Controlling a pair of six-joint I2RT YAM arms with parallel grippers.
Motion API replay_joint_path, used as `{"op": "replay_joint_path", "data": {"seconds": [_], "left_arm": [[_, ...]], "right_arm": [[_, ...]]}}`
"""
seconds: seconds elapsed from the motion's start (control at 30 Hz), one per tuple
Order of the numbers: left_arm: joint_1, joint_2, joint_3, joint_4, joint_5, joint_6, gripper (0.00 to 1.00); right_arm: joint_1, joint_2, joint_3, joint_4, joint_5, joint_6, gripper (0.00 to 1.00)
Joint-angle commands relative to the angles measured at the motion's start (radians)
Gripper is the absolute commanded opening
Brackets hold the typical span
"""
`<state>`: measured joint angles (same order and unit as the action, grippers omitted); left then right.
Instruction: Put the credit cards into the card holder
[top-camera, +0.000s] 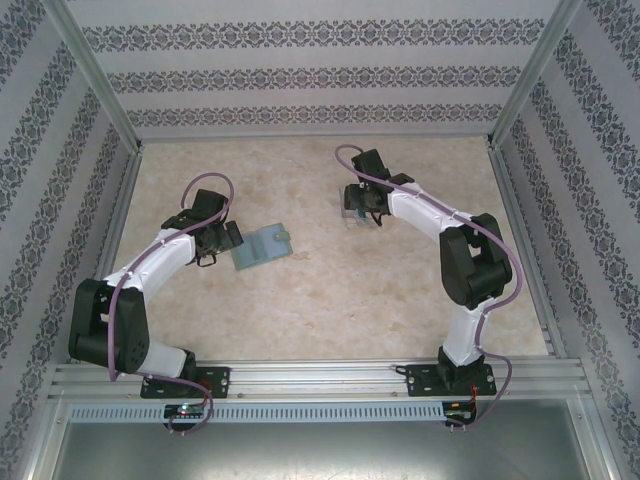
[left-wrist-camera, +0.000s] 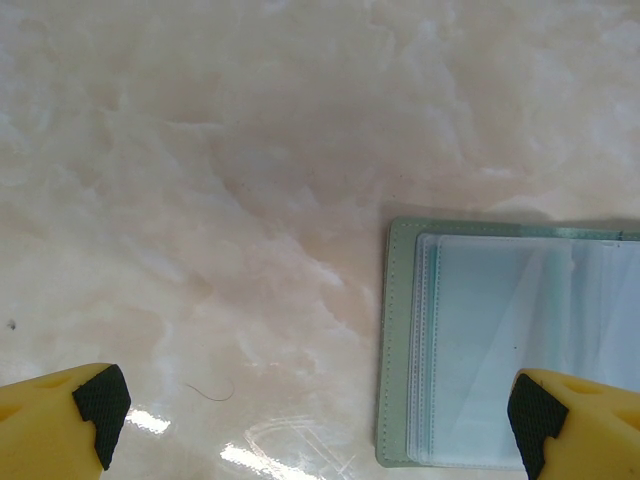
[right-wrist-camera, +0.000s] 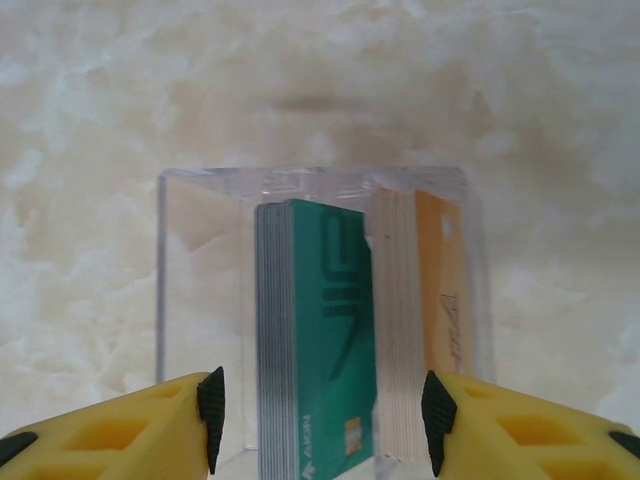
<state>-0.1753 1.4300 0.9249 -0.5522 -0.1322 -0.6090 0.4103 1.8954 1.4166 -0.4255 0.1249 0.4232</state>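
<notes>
One marbled beige table (top-camera: 330, 300), bearing everything. Two white arms bolted at its near edge: the left arm (top-camera: 150, 262) bent inward over the left half, the right arm (top-camera: 440, 225) reaching toward the far middle. One card holder (top-camera: 260, 246), grey-green, lying flat and opened out on the left half of the table, just right of the left gripper (top-camera: 222, 240), with one small tab (top-camera: 283, 238) at its far-right end. From the left wrist, clear inner sleeves (left-wrist-camera: 500, 340) showing, stacked too closely to count. Left gripper (left-wrist-camera: 315, 405) spread wide, gripping nothing, one yellow finger over bare table and the other over the holder's near corner. One clear plastic box (right-wrist-camera: 200, 280), well apart from the holder, below the right gripper (top-camera: 362, 205). Inside the box, two stacks of credit cards standing on edge and touching side by side: one teal stack (right-wrist-camera: 325, 340) and one orange stack (right-wrist-camera: 440, 290), single cards too thin to count. Right gripper (right-wrist-camera: 318, 415) parted above the box, clamped on nothing, two black pads (right-wrist-camera: 212, 410) flanking the teal stack.
</notes>
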Motion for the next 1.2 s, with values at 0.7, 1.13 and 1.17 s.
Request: {"op": "replay_joint_path", "data": {"seconds": [0.7, 1.13, 1.17], "left_arm": [[0.007, 0.013, -0.004, 0.009, -0.012, 0.005, 0.99], [0.007, 0.007, -0.010, 0.012, -0.012, 0.000, 0.99], [0.007, 0.007, -0.011, 0.014, -0.010, -0.003, 0.99]], "right_arm": [[-0.091, 0.095, 0.054, -0.004, -0.207, 0.100, 0.59], [-0.023, -0.007, 0.078, -0.071, -0.055, 0.026, 0.59], [-0.016, -0.001, 0.087, -0.078, -0.043, 0.021, 0.59]]}}
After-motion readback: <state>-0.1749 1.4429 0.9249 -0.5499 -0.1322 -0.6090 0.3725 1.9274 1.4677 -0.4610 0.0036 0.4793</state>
